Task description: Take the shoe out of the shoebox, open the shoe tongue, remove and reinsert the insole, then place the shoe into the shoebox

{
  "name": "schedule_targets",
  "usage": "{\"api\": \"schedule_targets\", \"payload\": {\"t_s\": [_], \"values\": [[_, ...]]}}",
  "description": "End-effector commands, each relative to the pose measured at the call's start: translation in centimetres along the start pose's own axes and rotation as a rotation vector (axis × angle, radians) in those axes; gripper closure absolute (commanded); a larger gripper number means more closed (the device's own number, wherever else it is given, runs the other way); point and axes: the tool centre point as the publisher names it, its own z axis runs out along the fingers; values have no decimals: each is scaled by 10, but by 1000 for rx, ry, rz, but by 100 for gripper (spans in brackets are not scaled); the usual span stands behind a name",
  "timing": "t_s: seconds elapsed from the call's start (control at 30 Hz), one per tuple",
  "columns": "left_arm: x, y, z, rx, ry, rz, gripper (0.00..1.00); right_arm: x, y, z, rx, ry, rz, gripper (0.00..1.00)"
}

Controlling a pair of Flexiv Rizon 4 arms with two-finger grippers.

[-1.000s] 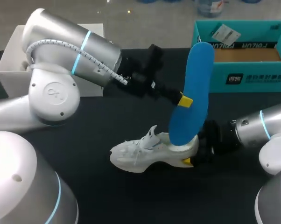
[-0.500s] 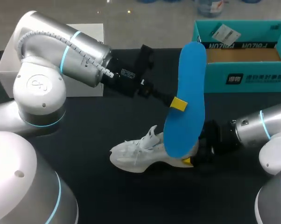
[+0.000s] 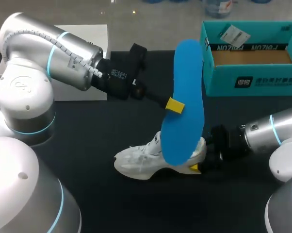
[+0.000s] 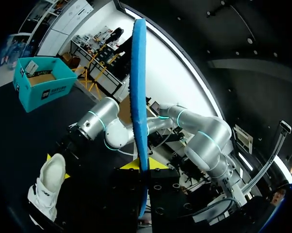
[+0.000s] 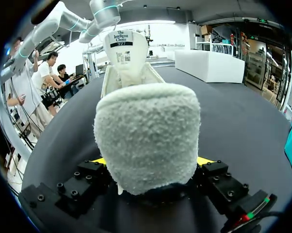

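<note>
Gripping the one blue insole (image 3: 185, 107) at mid-length, the left jaws hold it aslant, long axis tilted about halfway to level, its lower end well above the heel opening of the single white shoe (image 3: 141, 162) below them. On the bench (image 3: 112, 208) the right jaws clamp that heel. One teal shoebox (image 3: 252, 82) stands beyond both.

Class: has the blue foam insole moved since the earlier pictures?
Yes: the blue foam insole shifted left, away from the fixed teal cardboard shoebox.
</note>
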Motion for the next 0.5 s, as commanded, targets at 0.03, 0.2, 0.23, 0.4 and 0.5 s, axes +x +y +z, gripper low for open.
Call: {"api": "schedule_targets", "payload": {"t_s": [0.03,0.2,0.23,0.4,0.5], "values": [[5,6,-3,14,-7,21,100,3,-5,8,6,-1,1,100],[9,5,-3,51,-28,101,100,3,-5,8,6,-1,1,100],[10,5,-2,56,-16,95,100,3,-5,8,6,-1,1,100],[14,6,-1,57,-30,124,100,3,-5,8,6,-1,1,100],[14,9,0,58,-35,128,100,3,-5,8,6,-1,1,100]]}}
